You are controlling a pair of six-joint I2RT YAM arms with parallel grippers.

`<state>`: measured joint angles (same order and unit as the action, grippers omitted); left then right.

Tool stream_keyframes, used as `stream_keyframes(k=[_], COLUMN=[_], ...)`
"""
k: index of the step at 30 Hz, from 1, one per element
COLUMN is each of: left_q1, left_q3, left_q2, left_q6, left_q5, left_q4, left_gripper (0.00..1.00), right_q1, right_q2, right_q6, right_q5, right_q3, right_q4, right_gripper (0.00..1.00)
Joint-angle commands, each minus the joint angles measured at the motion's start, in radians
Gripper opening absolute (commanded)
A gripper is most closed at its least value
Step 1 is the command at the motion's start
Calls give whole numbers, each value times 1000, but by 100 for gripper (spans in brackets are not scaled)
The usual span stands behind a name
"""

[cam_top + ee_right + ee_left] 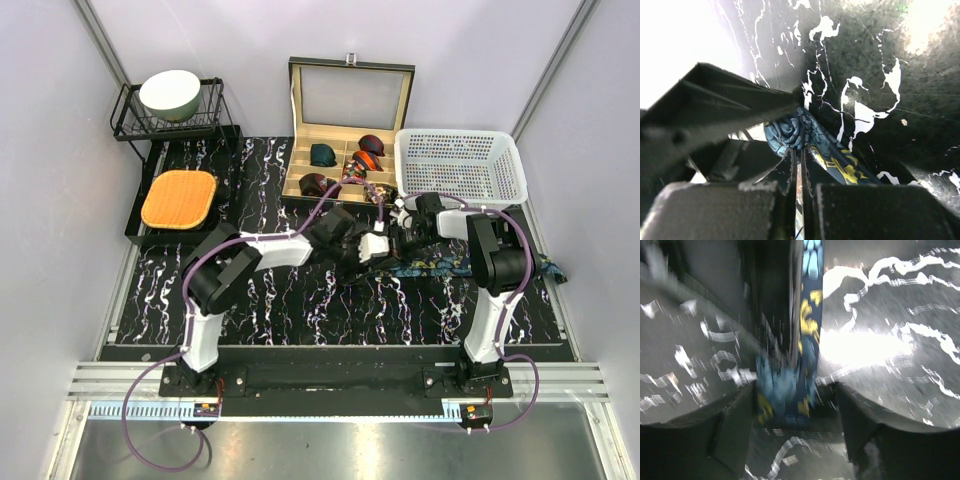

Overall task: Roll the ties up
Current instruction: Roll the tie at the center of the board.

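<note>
The dark navy tie [450, 266] with teal and gold pattern lies as a long strip across the right of the marbled mat. One end is wound into a small coil [785, 132]. My right gripper [400, 240] [799, 150] is shut, its tips pinching the tie at the coil. My left gripper [372, 248] [795, 388] meets it from the left. Its fingers [735, 425] are spread, with the tie's end [790, 385] between them; that view is blurred. Several coiled ties, green [322, 155], maroon and red-orange [370, 150], sit in the open box [300, 135].
A white mesh basket [505, 180] stands at the back right beside the box. A wire rack with a pale bowl [170, 93] and an orange cushion [179, 197] are at the back left. The tie's wide end [550, 270] hangs over the mat's right edge.
</note>
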<state>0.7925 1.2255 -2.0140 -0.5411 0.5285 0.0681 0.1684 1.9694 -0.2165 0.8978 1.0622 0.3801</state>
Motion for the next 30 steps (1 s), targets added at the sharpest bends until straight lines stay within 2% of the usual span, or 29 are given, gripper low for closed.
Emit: stream_keyframes(k=[1, 4, 7, 12, 17, 26, 27, 30], left_q1=[-61, -79, -85, -82, -73, -4, -1, 4], left_q3=[-141, -248, -304, -262, -209, -163, -156, -130], left_q2=[32, 118, 153, 94, 18, -38, -43, -40], left_q6=[95, 127, 151, 188, 204, 139, 127, 55], left_q5=[69, 108, 126, 157, 182, 133, 102, 44], left_q4=[21, -231, -344, -422, -481, -418, -394, -276], left_gripper=[72, 77, 82, 85, 82, 68, 65, 45], right_q1=[13, 11, 10, 11, 5, -18, -18, -20], right_q2=[54, 74, 83, 80, 88, 135, 137, 141], right_q6=[54, 80, 109, 161, 180, 189, 189, 195], right_q5=[-152, -188, -203, -218, -229, -188, -185, -162], right_q3=[25, 47, 58, 64, 51, 67, 70, 73], right_q4=[106, 143, 173, 212, 240, 255, 259, 260], right_gripper=[0, 0, 0, 0, 0, 0, 0, 0])
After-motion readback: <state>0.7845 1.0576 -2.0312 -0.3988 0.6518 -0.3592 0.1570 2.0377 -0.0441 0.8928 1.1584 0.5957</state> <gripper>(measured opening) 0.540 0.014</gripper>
